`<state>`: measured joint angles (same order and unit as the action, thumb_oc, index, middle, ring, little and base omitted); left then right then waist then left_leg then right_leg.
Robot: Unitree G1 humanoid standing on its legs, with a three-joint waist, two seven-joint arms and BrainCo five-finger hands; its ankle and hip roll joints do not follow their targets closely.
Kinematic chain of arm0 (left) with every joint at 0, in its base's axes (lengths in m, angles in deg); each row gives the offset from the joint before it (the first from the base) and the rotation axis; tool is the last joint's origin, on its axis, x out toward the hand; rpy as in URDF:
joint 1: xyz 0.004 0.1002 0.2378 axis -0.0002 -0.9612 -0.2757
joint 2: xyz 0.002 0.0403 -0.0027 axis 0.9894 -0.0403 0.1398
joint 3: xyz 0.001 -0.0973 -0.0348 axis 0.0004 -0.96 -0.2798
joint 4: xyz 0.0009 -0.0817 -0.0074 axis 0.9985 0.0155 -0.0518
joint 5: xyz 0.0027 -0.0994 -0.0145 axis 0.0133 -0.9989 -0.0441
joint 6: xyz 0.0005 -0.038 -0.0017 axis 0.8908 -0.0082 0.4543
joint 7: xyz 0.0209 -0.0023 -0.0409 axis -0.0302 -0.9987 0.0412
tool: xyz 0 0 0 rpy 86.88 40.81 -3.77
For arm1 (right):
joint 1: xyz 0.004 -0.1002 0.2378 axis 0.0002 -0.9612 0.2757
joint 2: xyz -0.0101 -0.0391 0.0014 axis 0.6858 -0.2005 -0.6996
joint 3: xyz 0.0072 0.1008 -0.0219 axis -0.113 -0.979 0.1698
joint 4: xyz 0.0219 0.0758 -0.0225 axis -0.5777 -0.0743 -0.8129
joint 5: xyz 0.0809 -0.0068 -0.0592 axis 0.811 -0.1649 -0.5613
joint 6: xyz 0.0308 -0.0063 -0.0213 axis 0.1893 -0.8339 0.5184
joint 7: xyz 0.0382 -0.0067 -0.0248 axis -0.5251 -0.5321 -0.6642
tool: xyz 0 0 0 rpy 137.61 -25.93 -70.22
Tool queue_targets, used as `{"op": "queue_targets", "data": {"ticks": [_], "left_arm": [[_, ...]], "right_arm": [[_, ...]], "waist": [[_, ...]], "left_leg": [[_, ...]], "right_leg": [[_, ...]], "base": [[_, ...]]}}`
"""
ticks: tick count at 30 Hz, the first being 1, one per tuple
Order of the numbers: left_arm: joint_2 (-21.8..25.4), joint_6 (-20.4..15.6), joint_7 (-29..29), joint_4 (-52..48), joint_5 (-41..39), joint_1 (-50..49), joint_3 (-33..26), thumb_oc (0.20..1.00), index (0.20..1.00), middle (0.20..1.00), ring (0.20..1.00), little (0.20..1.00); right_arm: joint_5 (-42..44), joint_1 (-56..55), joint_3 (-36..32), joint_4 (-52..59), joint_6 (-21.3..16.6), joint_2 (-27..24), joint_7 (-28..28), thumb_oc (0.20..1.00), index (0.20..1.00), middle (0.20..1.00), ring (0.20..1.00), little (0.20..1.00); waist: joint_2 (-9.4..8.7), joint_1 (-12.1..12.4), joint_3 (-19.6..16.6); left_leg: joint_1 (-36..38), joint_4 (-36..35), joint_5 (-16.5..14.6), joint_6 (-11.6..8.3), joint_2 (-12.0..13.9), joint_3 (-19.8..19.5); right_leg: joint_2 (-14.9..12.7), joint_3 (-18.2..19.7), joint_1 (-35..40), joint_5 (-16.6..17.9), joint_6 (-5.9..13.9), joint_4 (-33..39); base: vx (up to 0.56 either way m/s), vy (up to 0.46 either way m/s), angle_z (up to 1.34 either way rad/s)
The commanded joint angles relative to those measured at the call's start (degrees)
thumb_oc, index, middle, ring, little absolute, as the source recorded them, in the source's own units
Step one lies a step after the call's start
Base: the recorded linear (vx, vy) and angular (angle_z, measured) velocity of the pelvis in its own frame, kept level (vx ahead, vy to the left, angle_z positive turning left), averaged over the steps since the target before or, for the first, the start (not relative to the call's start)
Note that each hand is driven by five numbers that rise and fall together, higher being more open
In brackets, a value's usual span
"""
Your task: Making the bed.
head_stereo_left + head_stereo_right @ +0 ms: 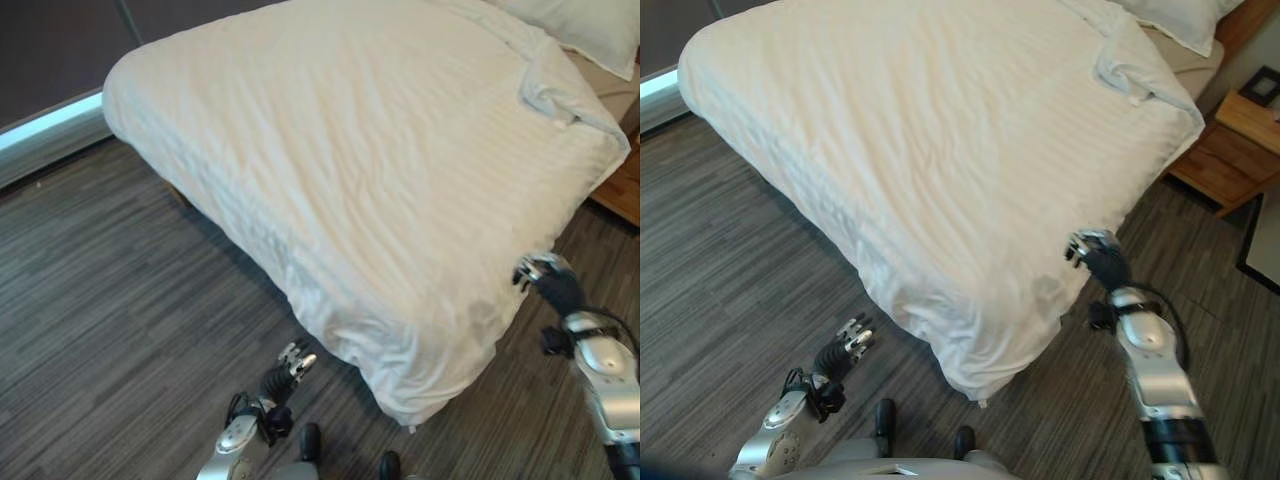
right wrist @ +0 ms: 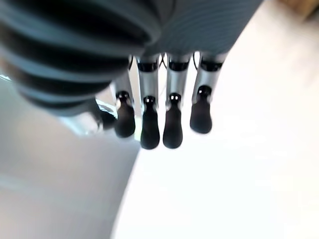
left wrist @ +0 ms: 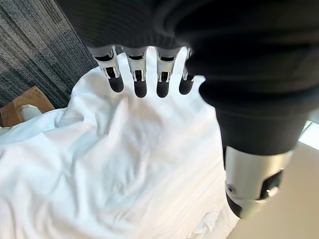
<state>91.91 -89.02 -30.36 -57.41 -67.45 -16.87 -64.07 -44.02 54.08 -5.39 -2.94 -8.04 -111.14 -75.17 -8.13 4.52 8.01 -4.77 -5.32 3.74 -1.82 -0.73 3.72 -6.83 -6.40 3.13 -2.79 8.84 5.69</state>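
White striped duvet (image 1: pixel 350 170) covers the bed in the left eye view, draping over the near corner down toward the grey wood-grain floor (image 1: pixel 110 300). One corner of it is folded back near the pillow (image 1: pixel 590 25) at the far right. The left hand (image 1: pixel 293 365) hangs low beside the bed's near corner, apart from the cloth, and the right hand (image 1: pixel 540 275) sits at the duvet's right edge.

From the right eye view, a wooden nightstand (image 1: pixel 1230 150) stands beside the bed.

Seen from the left wrist, that hand's fingers (image 3: pixel 141 82) are straight and relaxed above the rumpled duvet, holding nothing.

Seen from the right wrist, its fingers (image 2: pixel 172 119) are mostly curled closed, empty, over the white cloth.
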Motion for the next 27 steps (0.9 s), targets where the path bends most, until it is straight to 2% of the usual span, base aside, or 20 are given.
{"op": "queue_targets", "data": {"ticks": [1,4,5,6,10,14,19,23,25,27], "left_arm": [[1.1,-2.0,-1.7,-0.9,-0.5,2.5,0.1,1.000,1.000,1.000,1.000,1.000],[1.0,-2.2,-2.1,0.0,-0.5,2.7,1.1,1.000,1.000,1.000,1.000,1.000],[1.0,-2.2,-2.1,0.0,-0.5,2.7,1.0,1.000,1.000,1.000,1.000,1.000],[1.0,-2.3,-1.7,0.6,-0.2,3.1,1.6,1.000,1.000,1.000,1.000,1.000],[0.4,-2.7,-0.9,1.8,-0.1,3.5,2.1,1.000,1.000,1.000,1.000,1.000],[0.0,-3.0,0.1,2.5,-0.9,4.3,2.5,1.000,1.000,1.000,1.000,1.000],[-0.1,-3.3,0.3,3.5,-1.9,5.7,3.9,1.000,1.000,1.000,1.000,1.000],[-0.1,-3.3,0.8,4.0,-2.1,6.6,4.4,1.000,1.000,1.000,1.000,1.000],[-0.3,-3.1,0.9,4.0,-2.1,6.5,4.6,1.000,1.000,1.000,1.000,1.000],[-0.8,-2.9,1.0,4.3,-1.8,7.0,4.9,1.000,1.000,1.000,1.000,1.000]], "right_arm": [[5.5,5.4,5.7,-0.4,-1.4,1.8,3.4,0.200,0.200,0.200,0.200,0.200],[6.9,9.9,14.6,-2.7,0.4,4.8,6.6,0.200,0.200,0.200,0.200,0.200],[6.9,10.0,14.7,-2.8,0.3,4.8,6.6,0.200,0.200,0.200,0.200,0.200],[5.8,12.5,19.1,-4.8,1.3,6.8,7.0,0.200,0.200,0.200,0.200,0.200],[5.1,15.1,23.6,-9.3,2.8,9.3,7.6,0.200,0.200,0.200,0.200,0.200],[3.8,16.1,21.4,-15.2,2.4,9.5,4.3,0.200,0.200,0.200,0.200,0.200],[3.0,18.8,15.1,-30.0,1.3,6.3,-1.2,0.200,0.200,0.200,0.200,0.200],[3.6,21.0,11.7,-36.2,0.6,4.3,-4.1,0.200,0.200,0.200,0.200,0.200],[6.5,20.5,7.7,-45.9,0.2,3.6,-5.5,0.200,0.200,0.200,0.200,0.200],[7.9,19.1,6.3,-50.5,0.6,4.5,-5.1,0.200,0.200,0.200,0.200,0.200]], "waist": [[-1.61,3.8,2.5],[-1.49,5.9,4.0],[-1.50,5.8,4.1],[-1.32,6.9,5.0],[-0.92,8.0,6.5],[-0.08,8.3,8.3],[1.46,9.1,10.4],[2.05,9.2,12.1],[2.49,9.1,13.1],[2.66,8.8,13.6]], "left_leg": [[1.1,0.3,-2.2,0.34,1.2,-1.6],[0.3,0.3,-1.7,0.11,1.4,-1.6],[0.4,0.3,-1.7,0.10,1.4,-1.6],[-0.4,0.3,-1.4,-0.04,1.4,-1.8],[-1.7,0.3,-0.7,-0.34,1.5,-2.3],[-4.0,0.3,0.3,-0.71,1.4,-4.0],[-8.0,0.3,1.8,-0.99,1.0,-6.6],[-9.8,0.3,2.4,-1.20,1.1,-6.8],[-11.2,0.3,2.8,-1.40,1.6,-6.7],[-11.7,0.3,2.8,-1.42,1.9,-6.3]], "right_leg": [[-5.2,-5.2,-3.7,9.2,3.94,-0.7],[-5.1,-5.9,-4.5,9.6,3.79,-0.7],[-5.1,-5.9,-4.5,9.6,3.79,-0.7],[-5.0,-6.5,-5.0,9.9,3.72,-0.7],[-4.9,-7.3,-5.6,9.9,3.41,-0.7],[-4.8,-7.6,-6.9,9.8,3.31,-0.7],[-4.8,-8.2,-9.5,9.9,3.04,-0.7],[-4.5,-7.9,-11.7,10.4,2.94,-0.7],[-4.1,-7.4,-13.5,10.7,2.78,-0.7],[-3.9,-6.9,-14.3,10.8,2.80,-0.7]], "base": [[-0.06,-0.028,0.07],[-0.05,-0.020,0.01],[-0.06,-0.027,0.04],[-0.05,-0.016,0.11],[-0.04,-0.010,0.07],[-0.06,-0.019,0.11],[-0.04,-0.021,0.30],[-0.04,-0.001,0.11],[0.00,0.000,0.00],[0.00,0.003,-0.02]]}}
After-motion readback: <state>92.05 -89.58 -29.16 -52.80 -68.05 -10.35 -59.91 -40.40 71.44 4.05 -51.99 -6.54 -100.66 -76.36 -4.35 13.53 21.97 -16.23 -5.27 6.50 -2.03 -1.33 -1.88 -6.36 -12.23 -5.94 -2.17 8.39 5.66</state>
